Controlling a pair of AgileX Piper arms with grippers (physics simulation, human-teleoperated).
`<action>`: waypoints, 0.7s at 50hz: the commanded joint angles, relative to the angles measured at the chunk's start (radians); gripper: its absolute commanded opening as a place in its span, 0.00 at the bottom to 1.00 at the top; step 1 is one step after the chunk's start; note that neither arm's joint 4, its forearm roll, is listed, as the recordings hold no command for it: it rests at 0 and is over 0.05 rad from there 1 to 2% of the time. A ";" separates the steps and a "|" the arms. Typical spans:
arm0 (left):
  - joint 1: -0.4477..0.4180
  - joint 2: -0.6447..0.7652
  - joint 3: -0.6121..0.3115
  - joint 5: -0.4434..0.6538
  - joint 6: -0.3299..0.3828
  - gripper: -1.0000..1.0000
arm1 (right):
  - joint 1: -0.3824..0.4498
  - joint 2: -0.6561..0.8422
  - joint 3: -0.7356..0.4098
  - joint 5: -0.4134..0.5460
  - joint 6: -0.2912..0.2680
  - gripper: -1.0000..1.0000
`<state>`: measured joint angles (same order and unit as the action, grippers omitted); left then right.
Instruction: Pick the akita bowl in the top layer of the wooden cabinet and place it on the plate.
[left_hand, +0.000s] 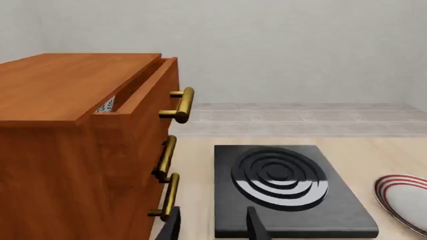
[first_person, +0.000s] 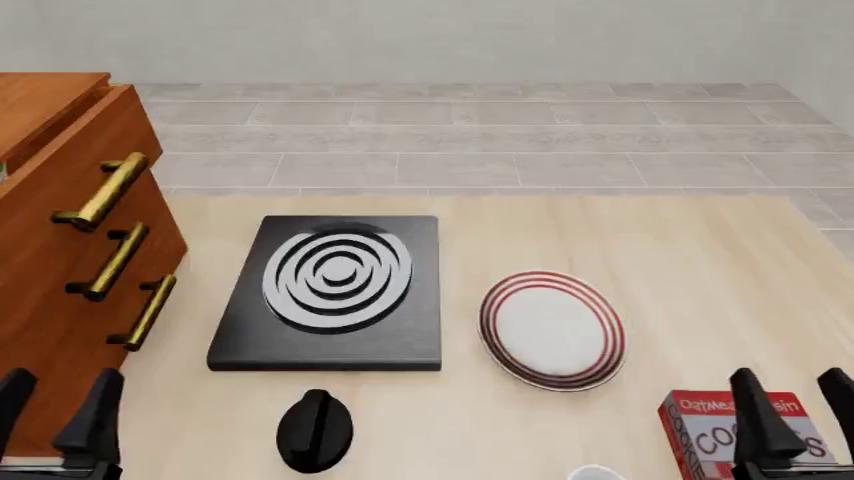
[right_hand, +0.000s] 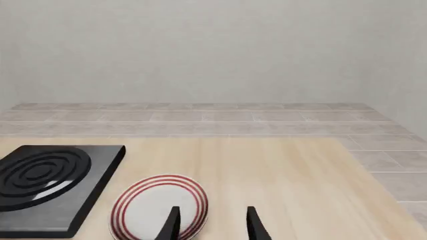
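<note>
The wooden cabinet (left_hand: 60, 150) (first_person: 54, 260) stands at the table's left. Its top layer (left_hand: 143, 95) (first_person: 80, 150) is pulled out a little, brass handle (left_hand: 181, 105) to the front. Through the gap shows a sliver of the akita bowl (left_hand: 107, 105), white with dark speckles; the rest is hidden. The plate (first_person: 553, 328) (right_hand: 160, 207) (left_hand: 403, 200), white with red rings, lies right of the stove. My left gripper (first_person: 54, 415) (left_hand: 215, 227) hangs open and empty in front of the cabinet's lower drawers. Near the front right, my right gripper (first_person: 798, 410) (right_hand: 213, 227) is open and empty, over the red box.
A black stove slab (first_person: 334, 290) (left_hand: 287, 190) (right_hand: 47, 185) with silver rings lies between cabinet and plate. A black knob-like object (first_person: 315, 430) sits in front of it. A red box (first_person: 714, 430) lies under the right gripper. Two lower drawers (first_person: 114, 290) are shut.
</note>
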<state>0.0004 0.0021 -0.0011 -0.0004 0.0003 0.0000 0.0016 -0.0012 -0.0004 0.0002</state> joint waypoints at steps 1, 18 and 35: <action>0.003 0.016 -0.003 -0.006 0.001 1.00 | 0.002 0.002 -0.004 0.002 0.002 1.00; -0.004 0.001 -0.005 0.010 0.036 1.00 | 0.007 0.002 -0.004 0.004 0.005 1.00; -0.028 0.014 -0.040 0.040 0.074 1.00 | 0.009 0.001 -0.006 0.018 0.001 1.00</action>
<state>-0.0145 0.0066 -0.0189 0.0214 0.0554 0.0065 0.0038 -0.0067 0.0105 0.0027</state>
